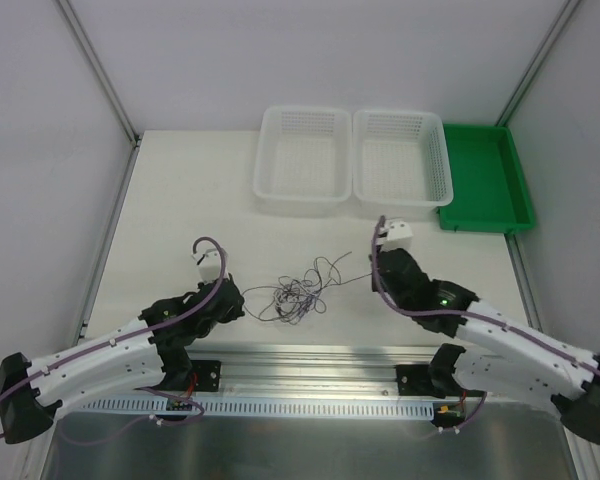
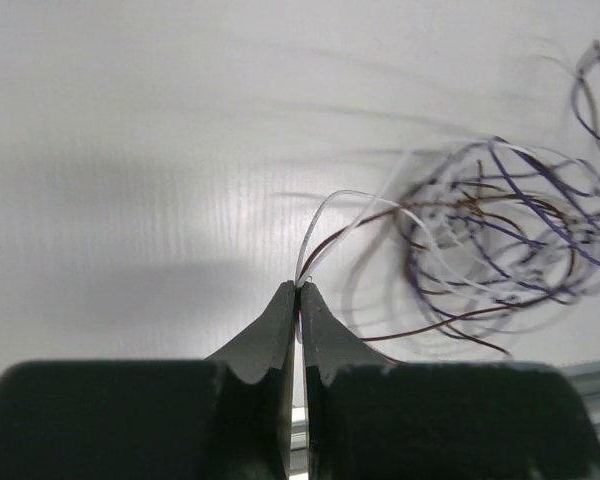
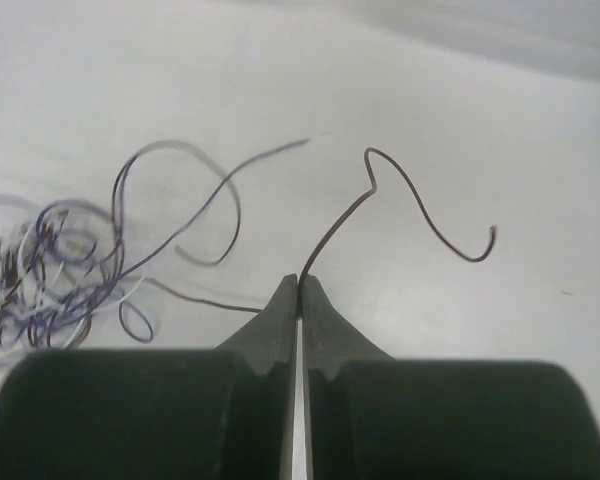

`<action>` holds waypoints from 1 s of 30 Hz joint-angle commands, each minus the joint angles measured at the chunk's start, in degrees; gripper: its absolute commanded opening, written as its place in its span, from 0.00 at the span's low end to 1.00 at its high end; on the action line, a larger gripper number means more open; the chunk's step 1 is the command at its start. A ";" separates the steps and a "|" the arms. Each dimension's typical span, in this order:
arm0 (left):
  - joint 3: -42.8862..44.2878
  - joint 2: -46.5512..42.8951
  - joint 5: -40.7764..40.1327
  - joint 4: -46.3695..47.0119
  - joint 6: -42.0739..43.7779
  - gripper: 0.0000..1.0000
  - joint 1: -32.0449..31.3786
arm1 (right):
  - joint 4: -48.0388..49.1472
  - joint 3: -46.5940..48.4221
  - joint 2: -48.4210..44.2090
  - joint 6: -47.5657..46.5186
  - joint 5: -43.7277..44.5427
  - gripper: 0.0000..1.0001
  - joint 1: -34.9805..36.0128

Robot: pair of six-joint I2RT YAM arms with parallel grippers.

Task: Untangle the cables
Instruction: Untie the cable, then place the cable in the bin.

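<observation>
Dark, hair-thin cables (image 1: 298, 292) lie in a loose, curly tangle on the pale surface (image 1: 180, 200). The tangle is close to the near edge, about midway between the left and right edges, and sits between the two arms. In the wrist views the strands show as purple-black, brown and white loops crossing over one another.

The left tool (image 2: 298, 292) is pressed together. Its tips pinch a white strand and a brown strand at the left side of the tangle. Both strands leave the tips in an arc and run to the right into the main mass of loops. The tool sits low over the surface, left of the tangle.

The right tool (image 3: 299, 283) is also pressed together. It pinches a single dark brown strand at the right side of the tangle. From the tips this strand runs outward, bends sharply, then curves away and ends in a small hook, clear of the other loops. A second long strand with a free end lies just to the left of it and leads back into the tangle, which appears at the left edge of the right wrist view.

Two white mesh baskets (image 1: 265, 165) stand side by side at the far edge of the surface. A green tray (image 1: 485, 178) stands just beside the right basket, in the far right corner. All three are well apart from the cables.
</observation>
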 commanded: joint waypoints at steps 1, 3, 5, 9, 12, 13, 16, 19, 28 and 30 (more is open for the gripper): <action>-1.09 -0.16 -2.63 -2.03 -1.42 0.00 2.23 | -18.09 4.59 -12.84 -1.30 11.12 0.01 -6.11; -1.35 -0.51 -2.98 -3.00 -1.51 0.00 3.64 | -22.31 8.46 -20.14 -3.67 11.04 0.01 -9.01; -1.62 -0.86 -3.07 -3.53 -1.60 0.00 4.52 | -24.26 13.80 -22.70 -6.38 10.34 0.01 -12.80; -0.92 -2.70 -3.50 -6.15 -0.98 0.00 6.63 | -28.47 24.01 -22.10 -9.12 10.15 0.01 -14.74; 0.92 -4.37 -4.55 -8.70 0.24 0.00 8.56 | -28.66 29.28 -20.69 -12.02 11.47 0.01 -14.83; 1.54 -4.64 -4.73 -9.06 0.86 0.00 9.79 | -28.66 30.69 -20.34 -12.20 11.13 0.01 -14.74; 4.00 -5.00 -5.87 -10.55 3.23 0.00 11.55 | -27.96 34.74 -19.20 -13.43 8.75 0.01 -14.74; 5.94 -4.29 -5.88 -11.09 4.99 0.00 12.35 | -28.13 38.34 -18.14 -13.87 6.13 0.01 -14.74; 9.36 -0.34 2.64 -10.91 9.65 0.40 12.35 | -29.02 30.28 -15.41 -10.45 1.02 0.01 -14.74; 11.02 -0.08 4.84 -10.91 11.92 0.50 12.35 | -27.78 27.29 -15.41 -9.83 1.54 0.01 -14.83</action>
